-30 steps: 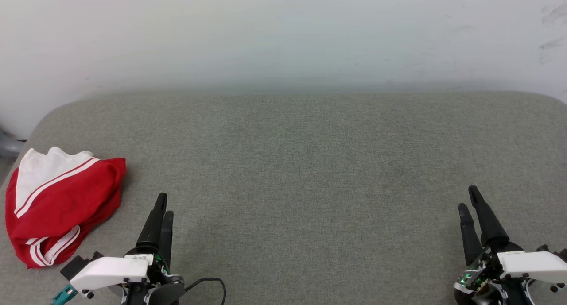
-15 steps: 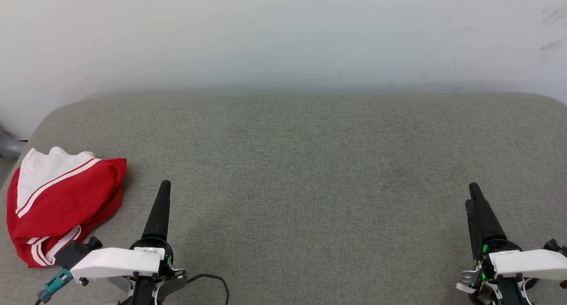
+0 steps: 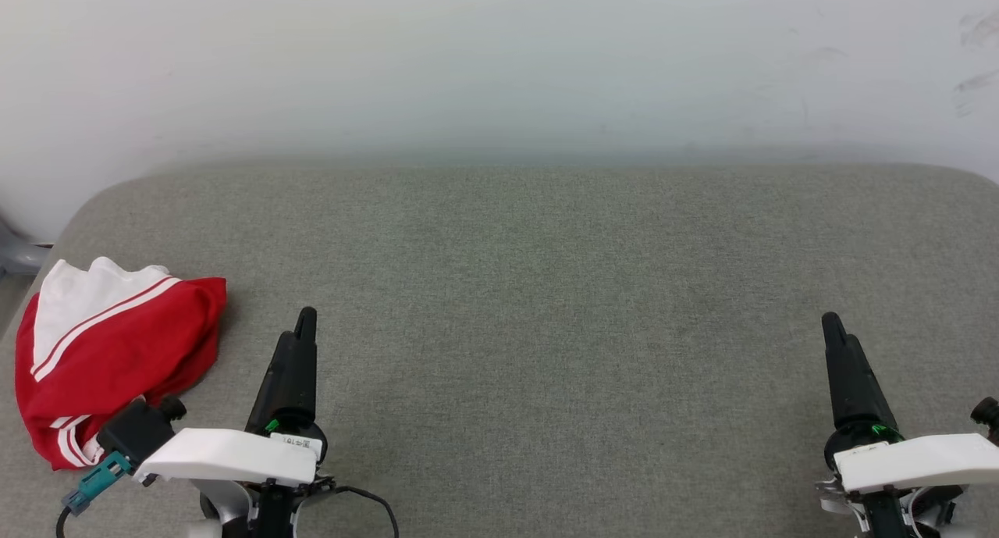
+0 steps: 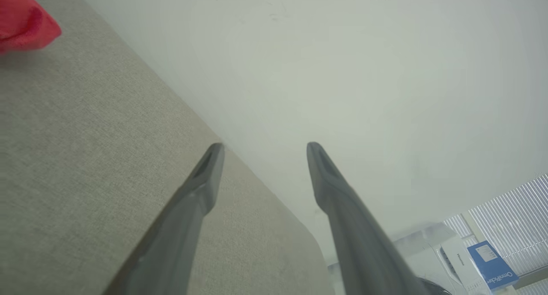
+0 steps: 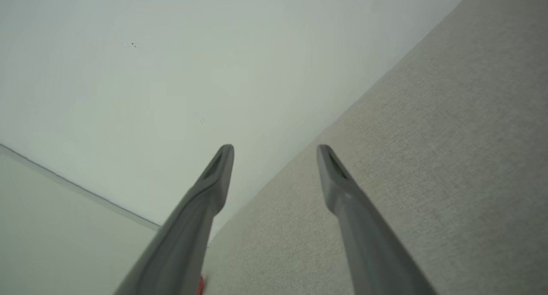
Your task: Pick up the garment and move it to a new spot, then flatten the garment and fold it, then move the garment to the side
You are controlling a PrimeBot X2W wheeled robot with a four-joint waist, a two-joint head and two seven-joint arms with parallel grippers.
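The shirt (image 3: 109, 358) lies bunched (red body, white sleeve on top) at the near left edge of the gray cushion (image 3: 546, 288). It is just left of the left gripper (image 3: 304, 319) but not touching it, with a strip of cushion between them. The left gripper stands spread and empty; so does the right gripper (image 3: 832, 323), well apart at the right, and a pale wall (image 3: 499, 69) rises behind.

Lower corner of garment (image 3: 109, 343) hidden behind left end effector (image 3: 305, 321) wrist housing; cropped at left wrist view's edge.
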